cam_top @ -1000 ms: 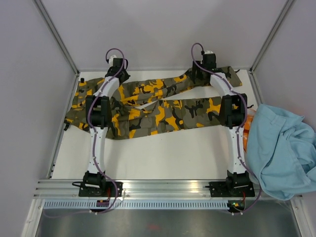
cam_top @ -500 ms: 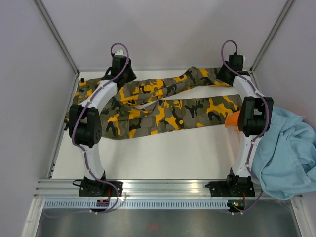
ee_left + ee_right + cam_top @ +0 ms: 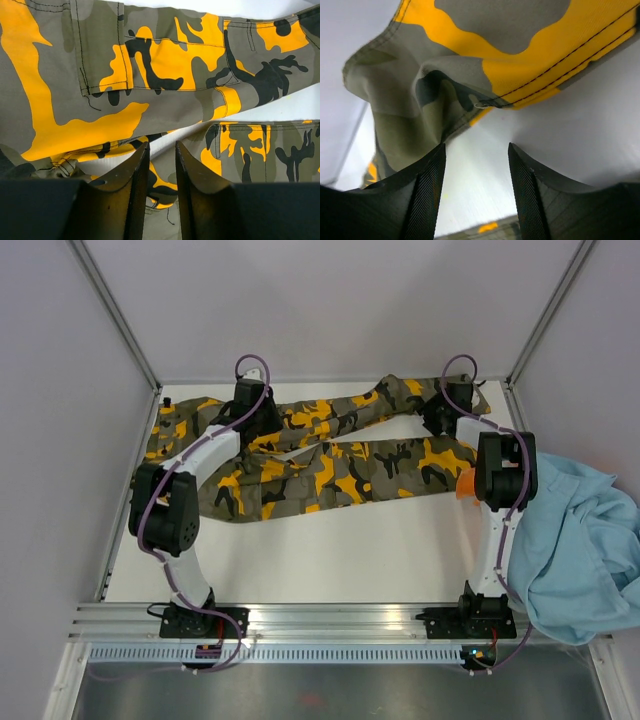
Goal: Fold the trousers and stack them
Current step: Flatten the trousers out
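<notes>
the trousers (image 3: 330,465) lie spread across the far half of the table (image 3: 330,550), legs running right; white surface shows along the near edge. left hand (image 3: 161,147) hovers over the fork, narrowly parted, empty. right hand (image 3: 476,147) is open, empty, over the gap between the legs.

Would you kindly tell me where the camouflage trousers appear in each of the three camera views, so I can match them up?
Top external: the trousers lie spread across the far half of the table.
Left wrist: the trousers fill nearly the whole frame.
Right wrist: the trousers cover the upper part, a stitched edge crumpled.
Shared landmark: the white table beside the cloth in every view.
</notes>
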Controlling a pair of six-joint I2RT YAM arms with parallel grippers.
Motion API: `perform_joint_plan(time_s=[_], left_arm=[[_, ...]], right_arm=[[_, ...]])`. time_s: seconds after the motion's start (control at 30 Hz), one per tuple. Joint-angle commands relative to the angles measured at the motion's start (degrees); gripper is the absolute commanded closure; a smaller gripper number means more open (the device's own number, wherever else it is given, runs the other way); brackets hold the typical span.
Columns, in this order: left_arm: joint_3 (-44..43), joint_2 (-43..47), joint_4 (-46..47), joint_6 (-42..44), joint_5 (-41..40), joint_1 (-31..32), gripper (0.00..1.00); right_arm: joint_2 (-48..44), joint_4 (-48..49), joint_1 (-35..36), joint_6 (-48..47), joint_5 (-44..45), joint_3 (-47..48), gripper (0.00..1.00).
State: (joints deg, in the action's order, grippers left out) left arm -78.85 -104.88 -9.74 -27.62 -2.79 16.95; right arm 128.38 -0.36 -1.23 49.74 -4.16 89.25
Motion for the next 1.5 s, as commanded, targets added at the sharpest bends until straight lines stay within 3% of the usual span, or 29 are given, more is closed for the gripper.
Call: perform_joint_plan(time_s=[0.0, 0.4, 0.6, 0.9, 1.03, 1.17, 1.47], left_arm=[[0.6, 3.0, 2.4, -1.4, 0.2, 0.0, 0.66], [2.3, 6.0, 2.5, -0.2, -1.8, -0.1, 0.61], [2.9, 6.5, 2.7, -0.5, -1.6, 0.0, 0.61], [3.7, 6.7, 3.1, -0.6, -1.6, 0.0, 0.61], [3.6, 6.9, 3.1, -0.3, -1.7, -0.1, 0.61], [3.6, 6.6, 3.2, -0.5, -1.5, -0.1, 0.61], [3.6, 5.6, 4.2, -1.6, 0.7, -0.1, 0.61]], right_arm=[[2.6, 11.0, 1.0, 10.9, -1.3, -2.6, 0.4], [5.2, 16.9, 6.2, 24.5, 2.4, -6.6, 0.43], [0.9, 20.1, 7.0, 31.8, 8.0, -16.1, 0.67], [2.0, 20.0, 7.2, 34.1, 7.2, -16.0, 0.71], [-1.9, 21.3, 7.8, 33.6, 10.8, -18.8, 0.8], [-5.4, 19.3, 7.9, 28.5, 12.2, -20.0, 0.8], [-7.2, 24.3, 9.7, 28.9, 11.3, -25.4, 0.82]])
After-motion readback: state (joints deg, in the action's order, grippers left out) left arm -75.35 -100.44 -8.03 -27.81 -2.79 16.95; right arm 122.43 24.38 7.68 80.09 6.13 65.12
